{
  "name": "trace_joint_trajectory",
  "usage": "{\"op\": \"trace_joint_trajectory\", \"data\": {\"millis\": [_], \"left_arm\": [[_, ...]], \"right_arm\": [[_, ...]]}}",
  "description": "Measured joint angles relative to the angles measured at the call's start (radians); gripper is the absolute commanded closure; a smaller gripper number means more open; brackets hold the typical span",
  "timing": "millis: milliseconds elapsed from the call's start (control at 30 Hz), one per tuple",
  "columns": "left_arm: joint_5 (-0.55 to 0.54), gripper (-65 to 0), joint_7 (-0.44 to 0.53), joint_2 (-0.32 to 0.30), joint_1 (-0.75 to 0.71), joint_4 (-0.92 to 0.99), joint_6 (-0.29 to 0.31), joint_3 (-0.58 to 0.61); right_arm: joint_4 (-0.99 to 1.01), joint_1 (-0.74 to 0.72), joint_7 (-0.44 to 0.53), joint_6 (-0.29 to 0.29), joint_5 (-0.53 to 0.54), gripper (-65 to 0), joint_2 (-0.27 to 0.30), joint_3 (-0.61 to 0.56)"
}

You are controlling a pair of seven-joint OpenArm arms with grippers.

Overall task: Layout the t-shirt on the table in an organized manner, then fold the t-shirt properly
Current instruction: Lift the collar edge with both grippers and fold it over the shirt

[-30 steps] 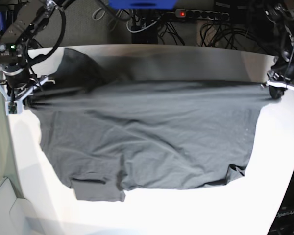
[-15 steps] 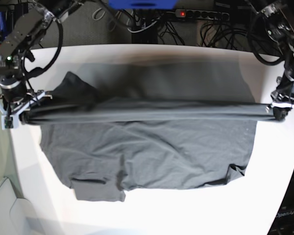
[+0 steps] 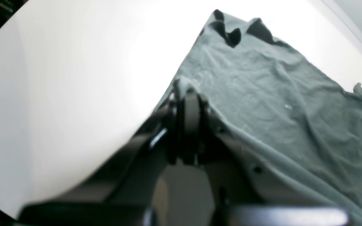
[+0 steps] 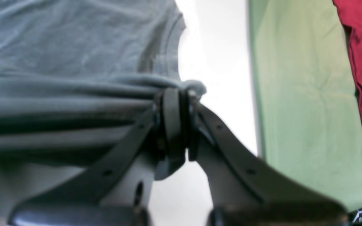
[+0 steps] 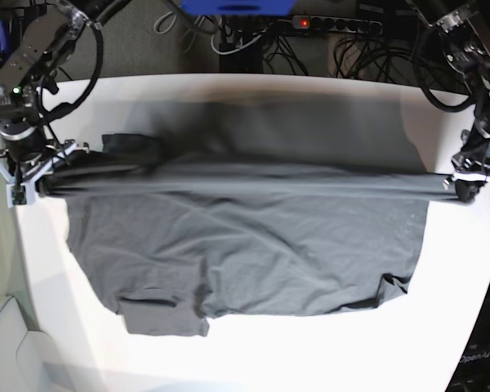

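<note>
Charcoal-grey cotton, the t-shirt (image 5: 245, 245) lay spread across the middle of the white table (image 5: 253, 351), its near portion flat and creased, while its far edge was lifted into a taut horizontal band running from the left side of the scene to the right. My right gripper (image 5: 41, 181), at the left end of that band, was clamped on a bunched corner of the fabric; in the right wrist view its jaws were pressed together with gathered folds of the t-shirt (image 4: 74, 62) emerging just beside my right gripper (image 4: 181, 94). My left gripper (image 5: 465, 186), at the right end of the band, was likewise pinched closed on the cloth; in the left wrist view the t-shirt (image 3: 278, 103) sloped away from my left gripper (image 3: 189, 91) toward the table (image 3: 58, 94). One sleeve (image 5: 163, 314) lay flat at the near left of the garment, with a smaller folded corner (image 5: 392, 286) at the near right. Beyond the far edge of the table, a power strip (image 5: 335, 24) and tangled cables (image 5: 253, 45) lay on the floor.
</note>
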State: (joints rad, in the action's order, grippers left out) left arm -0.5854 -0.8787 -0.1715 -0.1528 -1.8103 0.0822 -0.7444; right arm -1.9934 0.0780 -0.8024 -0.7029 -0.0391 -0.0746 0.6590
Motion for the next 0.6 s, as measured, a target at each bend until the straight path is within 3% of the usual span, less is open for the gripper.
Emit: {"op": "trace_joint_trajectory", "data": {"millis": [367,600], "left_arm": [[-0.004,-0.1,0.000,0.004,0.010,0.031,0.003,0.002],[0.004,-0.1,0.000,0.002,0.083,0.111,0.004,0.002]], "right_arm": [[-0.001,0.022,0.002,0.000,0.002,0.0,0.000,0.003],[0.000,-0.051,0.002,0.000,-0.005,0.0,0.002,-0.011]]}}
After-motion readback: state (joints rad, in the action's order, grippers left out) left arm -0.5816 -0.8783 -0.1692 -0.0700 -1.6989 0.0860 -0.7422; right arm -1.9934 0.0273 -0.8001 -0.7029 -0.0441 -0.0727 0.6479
